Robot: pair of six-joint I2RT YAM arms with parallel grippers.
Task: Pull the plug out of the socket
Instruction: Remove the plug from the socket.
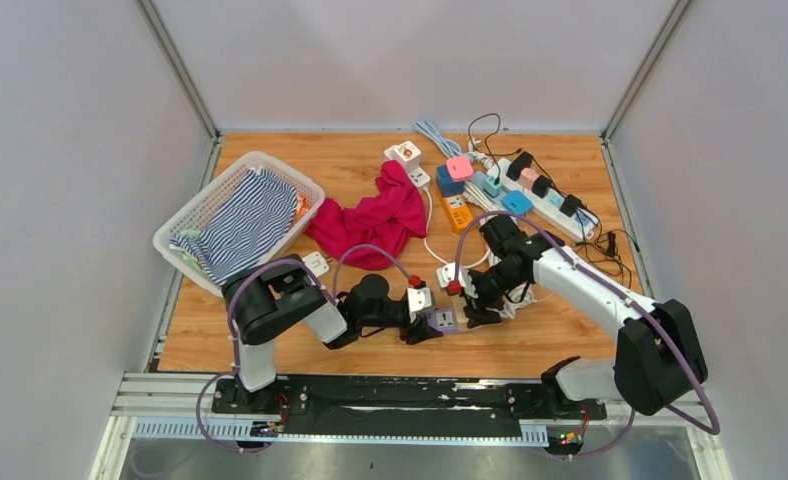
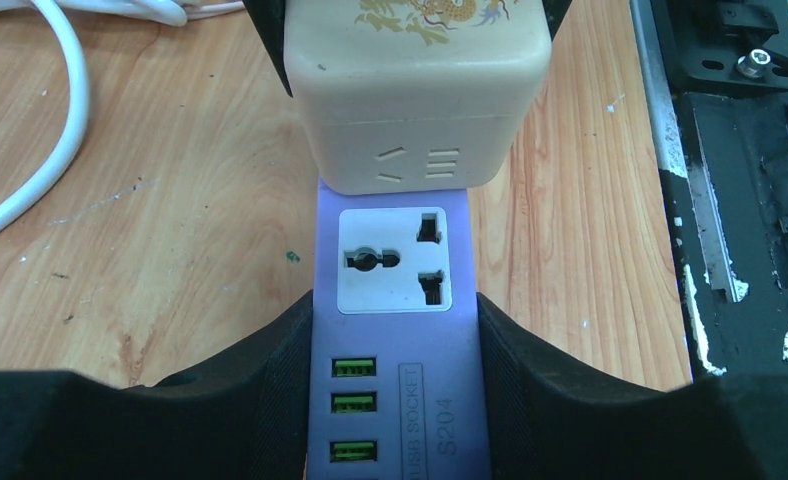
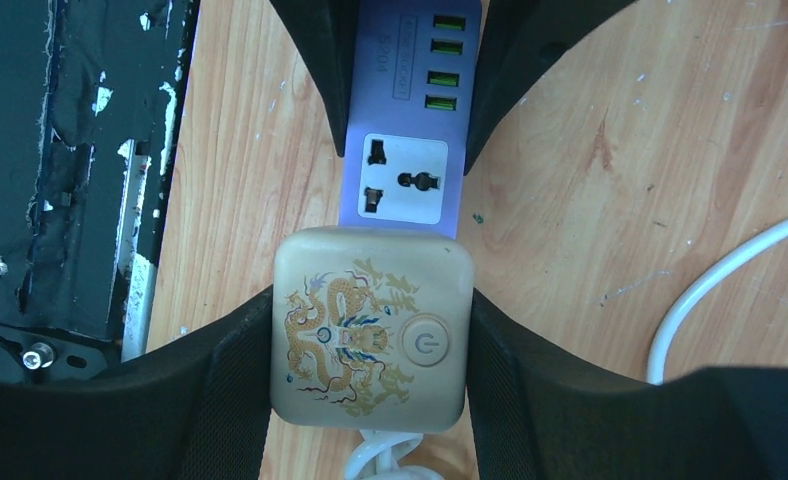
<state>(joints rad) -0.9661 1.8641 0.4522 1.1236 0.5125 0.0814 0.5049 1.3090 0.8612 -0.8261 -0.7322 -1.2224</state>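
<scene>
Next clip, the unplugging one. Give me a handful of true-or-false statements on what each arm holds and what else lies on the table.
1. The left fingers clamp the purple power strip. True.
2. The right fingers hold a blue cube. False: they hold the cream cube adapter with a gold dragon print.
3. The universal socket beside the adapter has a plug in it. False: it is empty.
4. A striped cloth lies in the white basket. True.
5. The red cloth lies in the basket too. False: it lies on the table, outside the basket.
</scene>
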